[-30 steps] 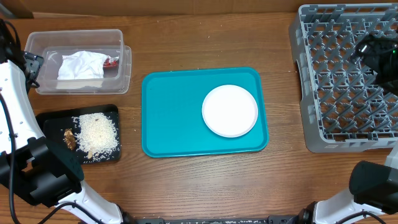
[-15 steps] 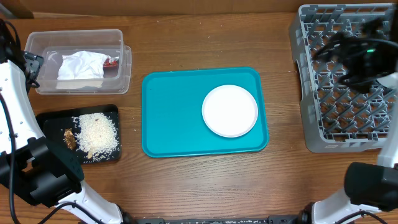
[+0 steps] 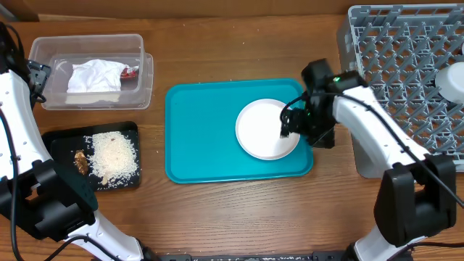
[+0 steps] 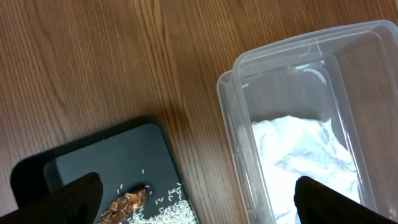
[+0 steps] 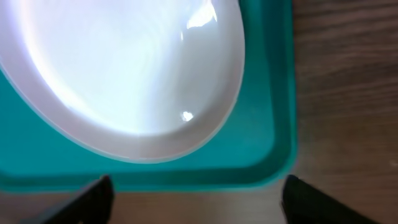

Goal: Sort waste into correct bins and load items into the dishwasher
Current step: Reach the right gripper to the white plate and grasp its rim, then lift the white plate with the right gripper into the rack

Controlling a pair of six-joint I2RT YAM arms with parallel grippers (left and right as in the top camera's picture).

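A white round plate (image 3: 262,129) lies on the right half of the teal tray (image 3: 210,138). My right gripper (image 3: 296,125) hangs open and empty over the plate's right rim; in the right wrist view (image 5: 199,205) the plate (image 5: 124,74) and the tray's corner (image 5: 270,137) lie below its fingers. A white dish (image 3: 451,80) sits in the grey dish rack (image 3: 399,80). The clear tub (image 3: 90,51) holds a white napkin (image 3: 94,76) and a red-and-white wrapper (image 3: 130,72). The black tray (image 3: 54,141) holds rice (image 3: 114,154) and a brown lump (image 3: 81,162). My left gripper (image 4: 196,208) is open above the gap between them.
In the left wrist view the black tray (image 4: 93,162) with the brown lump (image 4: 127,202) is at the lower left and the clear tub (image 4: 292,68) with the napkin (image 4: 305,155) at the right. Bare wooden table (image 3: 239,210) lies in front of the teal tray.
My right arm has swung left from over the dish rack to the plate on the teal tray. A white dish now shows in the rack where the arm was. The left arm has not moved.
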